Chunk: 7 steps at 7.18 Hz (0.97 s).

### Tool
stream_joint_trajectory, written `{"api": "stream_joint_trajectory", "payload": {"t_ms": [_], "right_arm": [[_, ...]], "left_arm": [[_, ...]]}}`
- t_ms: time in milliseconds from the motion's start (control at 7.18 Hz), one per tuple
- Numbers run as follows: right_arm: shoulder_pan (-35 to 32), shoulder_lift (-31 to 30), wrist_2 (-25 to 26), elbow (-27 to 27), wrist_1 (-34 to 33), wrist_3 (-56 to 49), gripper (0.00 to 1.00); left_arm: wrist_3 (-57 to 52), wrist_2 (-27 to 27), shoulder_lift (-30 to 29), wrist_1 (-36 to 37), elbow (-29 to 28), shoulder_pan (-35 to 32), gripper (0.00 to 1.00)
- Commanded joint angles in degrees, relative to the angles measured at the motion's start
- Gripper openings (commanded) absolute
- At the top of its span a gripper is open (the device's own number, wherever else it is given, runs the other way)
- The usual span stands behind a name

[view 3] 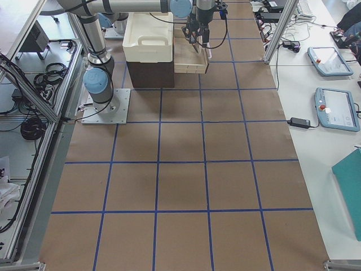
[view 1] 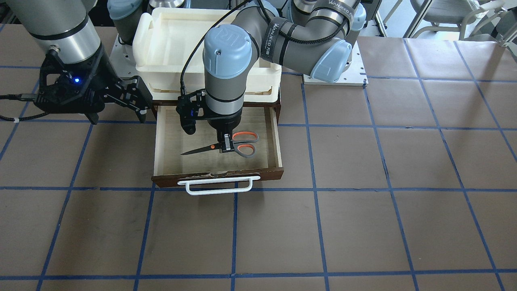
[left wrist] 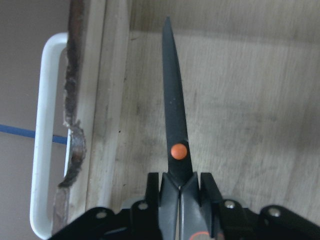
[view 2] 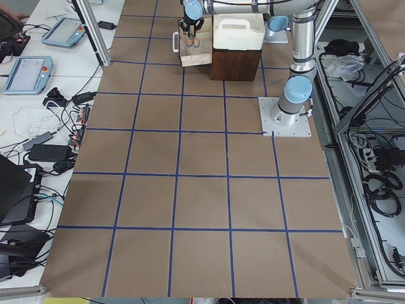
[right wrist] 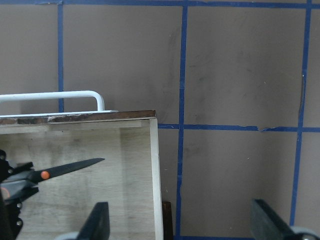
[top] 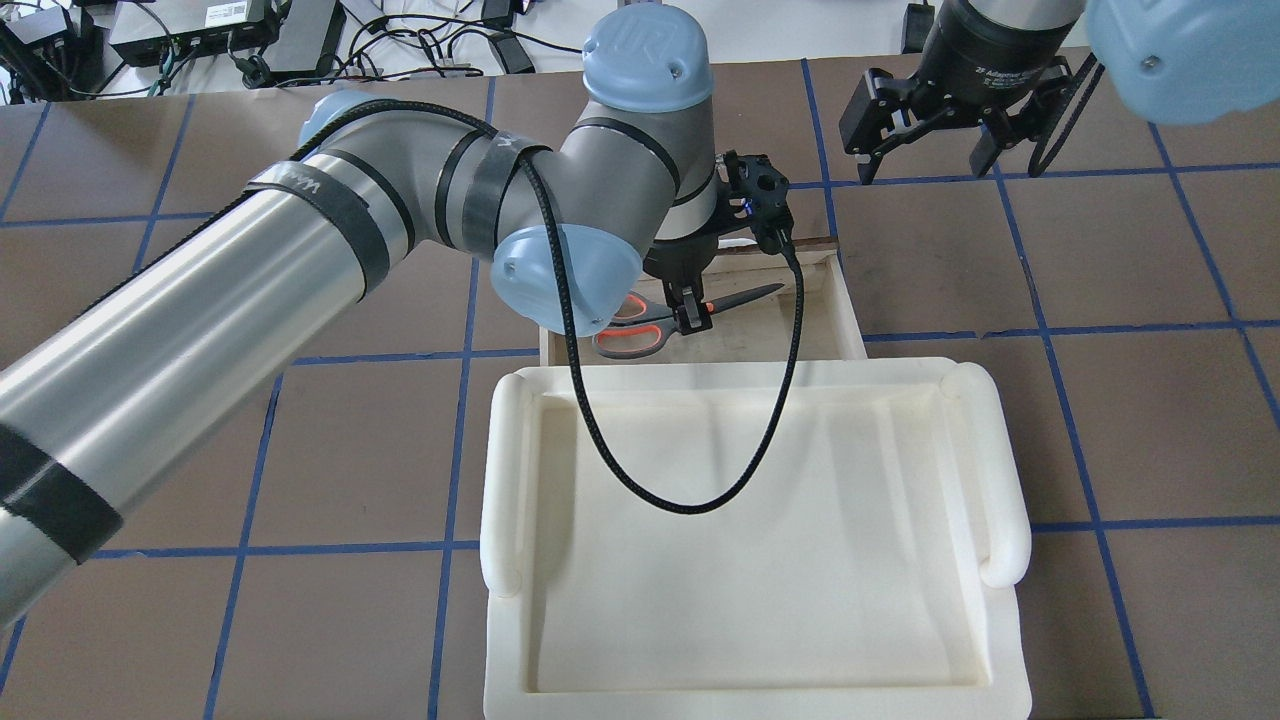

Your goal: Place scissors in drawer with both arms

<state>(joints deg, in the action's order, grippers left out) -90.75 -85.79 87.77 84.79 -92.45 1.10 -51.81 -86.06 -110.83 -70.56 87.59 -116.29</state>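
Observation:
The drawer (view 1: 258, 163) stands pulled open, with a pale plywood floor, a dark brown front and a white bar handle (view 1: 218, 186). My left gripper (view 1: 226, 146) reaches down into it and is shut on the scissors (view 1: 204, 149) just behind the orange pivot, blades closed and lying level. The left wrist view shows the fingers clamped on the scissors (left wrist: 175, 125) over the drawer floor (left wrist: 250, 100); I cannot tell whether they touch it. My right gripper (view 1: 141, 101) is open and empty, beside the drawer's corner. The right wrist view shows the blade tip (right wrist: 70, 167) inside the drawer wall (right wrist: 154, 175).
A cream-white plastic tray (top: 510, 470) sits on top of the dark brown cabinet (view 3: 149, 73), just behind the open drawer. The left arm's black cable (top: 660, 500) hangs over the tray. Brown table with blue tape lines (view 1: 315, 226) spreads in front.

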Motion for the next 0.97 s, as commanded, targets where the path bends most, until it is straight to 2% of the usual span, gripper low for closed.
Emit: {"api": "stream_joint_trajectory", "payload": {"t_ms": [0,139,557,696,835], "right_arm": [[-0.21,-3.22,-0.67,-0.07,1.04,3.73,1.0],[-0.3,-5.24,-0.32,-0.07,3.92,4.34,1.0],[-0.3,-7.88,-0.23,3.61,3.42,3.92,1.0],[-0.3,-8.51,-0.23,4.93,3.16,4.0,1.0],[0.22,-8.34,-0.14,4.94,2.98,3.39,1.0]], "left_arm": [[0.57,-0.07,-0.62,-0.11,0.74,-1.48,0.12],[-0.38,-0.07,-0.97,-0.1,1.26,-1.48,0.12],[-0.57,0.02,-1.32,-0.1,1.71,-1.57,0.13],[-0.66,0.02,-2.11,-0.02,1.71,-1.48,0.29],[-0.48,0.37,-2.38,-0.02,1.79,-1.57,0.74]]}}
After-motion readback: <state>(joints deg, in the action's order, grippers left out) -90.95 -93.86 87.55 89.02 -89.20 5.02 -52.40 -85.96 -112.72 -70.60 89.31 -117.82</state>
